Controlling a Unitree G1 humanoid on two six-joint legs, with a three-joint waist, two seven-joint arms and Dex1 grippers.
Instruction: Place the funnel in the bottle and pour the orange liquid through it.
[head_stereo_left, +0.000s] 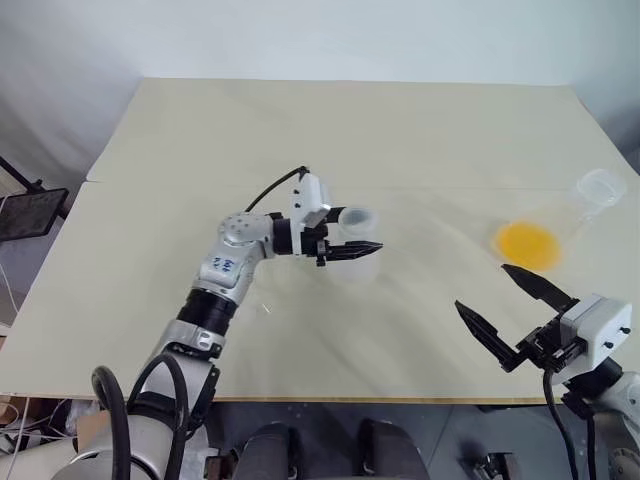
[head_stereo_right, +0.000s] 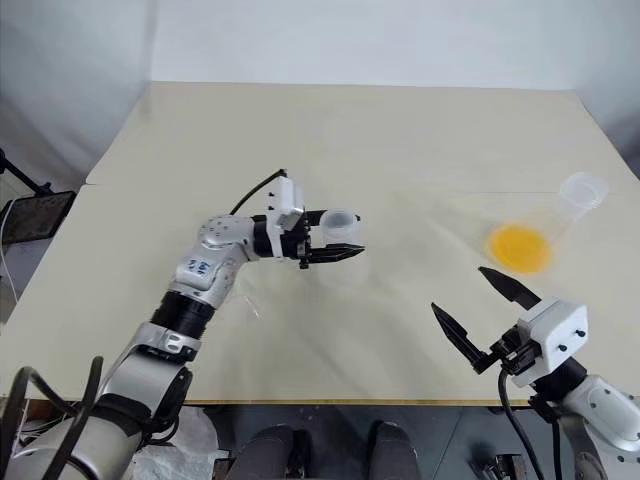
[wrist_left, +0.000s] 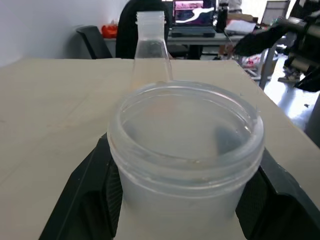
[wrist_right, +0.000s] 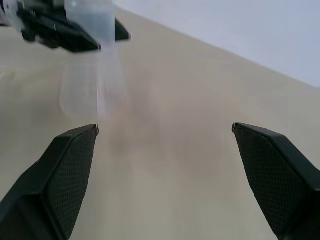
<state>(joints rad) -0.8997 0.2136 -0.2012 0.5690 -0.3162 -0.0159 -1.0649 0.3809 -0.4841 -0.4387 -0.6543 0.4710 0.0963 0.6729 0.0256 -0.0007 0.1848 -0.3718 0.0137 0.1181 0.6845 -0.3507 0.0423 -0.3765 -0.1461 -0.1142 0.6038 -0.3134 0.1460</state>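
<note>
Both arms raised over table (head_stereo_left: 300, 130): left hand (head_stereo_left: 350, 248) level, gripping funnel (head_stereo_left: 355, 217); right hand (head_stereo_left: 505, 310) agape, empty.

My left claw (head_stereo_left: 362, 247) squeezes a small see-through plastic funnel (head_stereo_left: 354, 219) with a round mouth, up over the big pale tan table (head_stereo_left: 300, 130). My right claw (head_stereo_left: 508, 308) is spread wide with nothing in it. Near it stands a clear cone-shaped flask (head_stereo_left: 570, 220) with orange liquid (head_stereo_left: 527, 245) at its bottom.
</note>
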